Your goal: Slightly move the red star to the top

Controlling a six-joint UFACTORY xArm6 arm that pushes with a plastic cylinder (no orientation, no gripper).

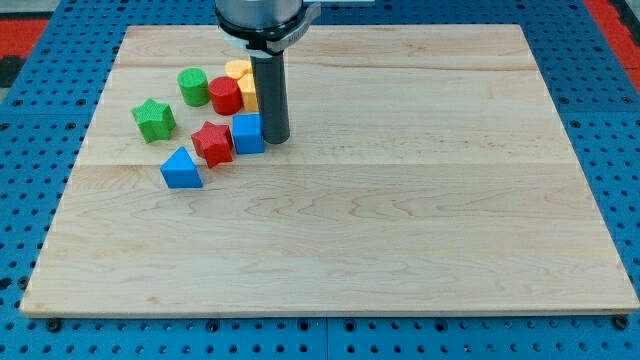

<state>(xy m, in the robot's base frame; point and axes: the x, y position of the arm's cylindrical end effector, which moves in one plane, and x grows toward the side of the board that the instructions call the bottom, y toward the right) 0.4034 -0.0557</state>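
A pale wooden board [400, 220] with visible plank seams and light grain lies on a blue perforated surface [30, 200]; a patch of red shows at the view's upper corners. The arm ends in a dark rod, not a gripper, so nothing can open or close. My tip [275, 140] rests on the board, touching or just beside the right face of the blue cube [247, 133].

All blocks cluster in the board's upper-left part, placed here relative to the red star [212, 142]. The blue cube sits just to its right, touching it. A blue triangular block [181, 168] lies just below-left. A green star [153, 120] stands to the left — apart from it. Above the red star is a red cylinder [225, 95], with a green cylinder [193, 87] to that cylinder's left. Two yellow blocks [242, 80] sit above-right, partly hidden behind the rod — shapes unclear.
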